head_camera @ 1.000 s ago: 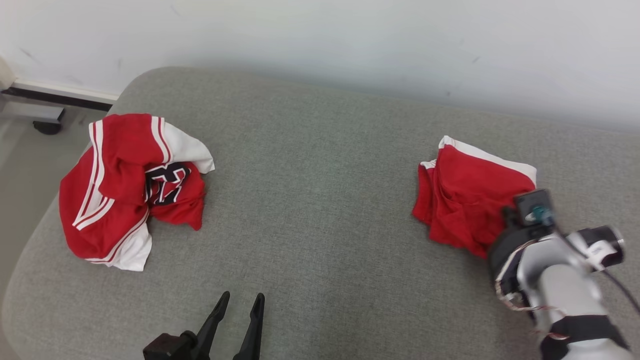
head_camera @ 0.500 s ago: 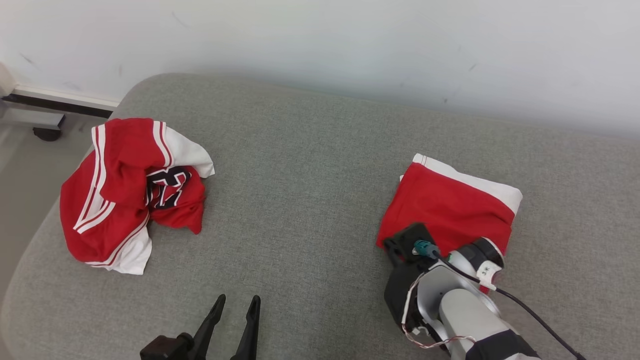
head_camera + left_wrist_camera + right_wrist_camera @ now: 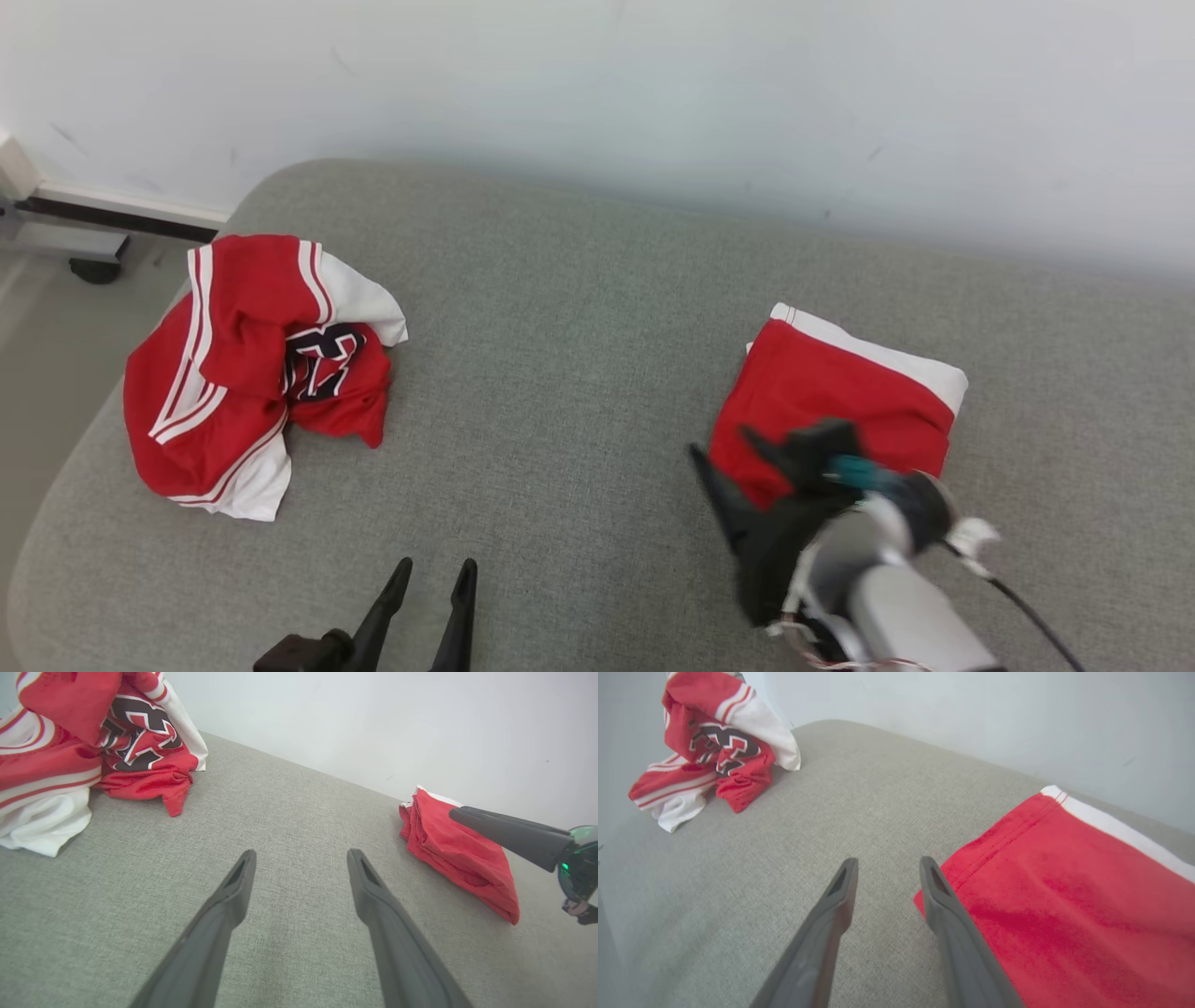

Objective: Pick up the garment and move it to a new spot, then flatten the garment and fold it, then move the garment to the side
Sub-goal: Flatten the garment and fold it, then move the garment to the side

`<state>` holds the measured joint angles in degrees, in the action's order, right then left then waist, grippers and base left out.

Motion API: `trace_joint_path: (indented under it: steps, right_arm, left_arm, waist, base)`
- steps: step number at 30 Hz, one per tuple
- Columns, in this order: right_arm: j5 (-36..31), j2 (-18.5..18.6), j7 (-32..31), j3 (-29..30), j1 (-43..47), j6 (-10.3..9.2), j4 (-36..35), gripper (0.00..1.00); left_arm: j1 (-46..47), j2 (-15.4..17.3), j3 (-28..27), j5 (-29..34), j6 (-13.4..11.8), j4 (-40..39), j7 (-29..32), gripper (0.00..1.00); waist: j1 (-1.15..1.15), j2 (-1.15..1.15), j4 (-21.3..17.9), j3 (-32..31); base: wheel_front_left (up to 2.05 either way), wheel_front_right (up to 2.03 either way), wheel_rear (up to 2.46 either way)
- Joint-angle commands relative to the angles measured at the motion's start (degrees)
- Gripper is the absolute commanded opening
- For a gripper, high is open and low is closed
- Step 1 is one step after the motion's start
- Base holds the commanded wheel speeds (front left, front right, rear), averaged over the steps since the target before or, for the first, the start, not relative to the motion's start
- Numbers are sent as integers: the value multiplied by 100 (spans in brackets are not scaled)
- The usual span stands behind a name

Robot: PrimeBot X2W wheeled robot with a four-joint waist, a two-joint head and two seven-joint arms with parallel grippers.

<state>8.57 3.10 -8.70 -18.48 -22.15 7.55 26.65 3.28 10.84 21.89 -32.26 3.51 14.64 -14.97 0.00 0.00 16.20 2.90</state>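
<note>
The work surface is a broad grey woven cushion [image 3: 579, 373], its rounded corner toward 10 o'clock in the head view; behind it, from 10 round to 2 o'clock, stands a plain white wall [image 3: 597, 84] with a few faint scuffs; off the cushion's edge at 9 to 10 o'clock a dark skirting strip [image 3: 112, 217] meets a pale floor [image 3: 37, 373], and a black caster [image 3: 93, 271] sits there. A crumpled jersey [image 3: 243, 373] — red, with white stripes and a dark printed number — is heaped on the cushion at 9 o'clock, close to that edge.

The folded garment [image 3: 831, 392], red with a white band along its far side, lies flat on the cushion at about 4 o'clock from the picture's centre, well apart from the jersey. The right gripper [image 3: 720, 440] is low at the garment's near left corner; the cloth spreads away from its tips toward 1 o'clock. In the right wrist view its fingers stand apart with bare cushion between them and nothing pinched; the garment runs from 1 to 4 o'clock, its corner just beside the right-hand finger — whether they touch I cannot tell.

The left gripper [image 3: 435, 565], at 7 o'clock, is spread wide and empty over bare cushion; from its wrist view the folded garment lies at 2 o'clock, well apart.
</note>
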Motion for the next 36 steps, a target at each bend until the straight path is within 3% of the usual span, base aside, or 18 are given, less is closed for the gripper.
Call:
trace_joint_path:
  steps: [1, 4, 9, 15, 22, 36]
  right_arm:
    - [-4, 27, 133, 420, 382, -13, -279, 100]
    - [-80, 6, 392, 1207, 930, -13, -861, 100]
    - [81, -27, 793, 2007, 1652, -13, -1425, 100]
    - [472, -25, 1478, 2589, 2275, -13, -1612, 100]
    - [336, -28, 1892, 2746, 2520, -13, -1359, 100]
    - [270, -25, 1825, 2498, 2558, -13, -856, 100]
  left_arm:
    - [-123, 53, -54, 41, -53, -54, -16, 100]
    - [-170, 128, -177, 217, -117, -216, -20, 100]
    - [-350, 165, -486, 512, -153, -527, -23, 100]
    - [-649, 3, -1127, 925, 16, -942, -23, 100]
    - [-955, -166, -1573, 1352, 250, -777, -24, 100]
    - [-1222, -223, -2120, 1612, 368, -446, -25, 100]
  waist:
    - [0, 0, -32, -133]
    - [0, 0, -121, -251]
    - [0, 0, -306, -396]
    - [0, 0, -607, -529]
    - [0, 0, -952, -675]
    - [0, 0, -1336, -904]
  base:
    - [0, 0, 0]
    - [0, 0, 0]
    - [0, 0, 0]
    - [0, 0, 0]
    - [0, 0, 0]
    - [0, 0, 0]
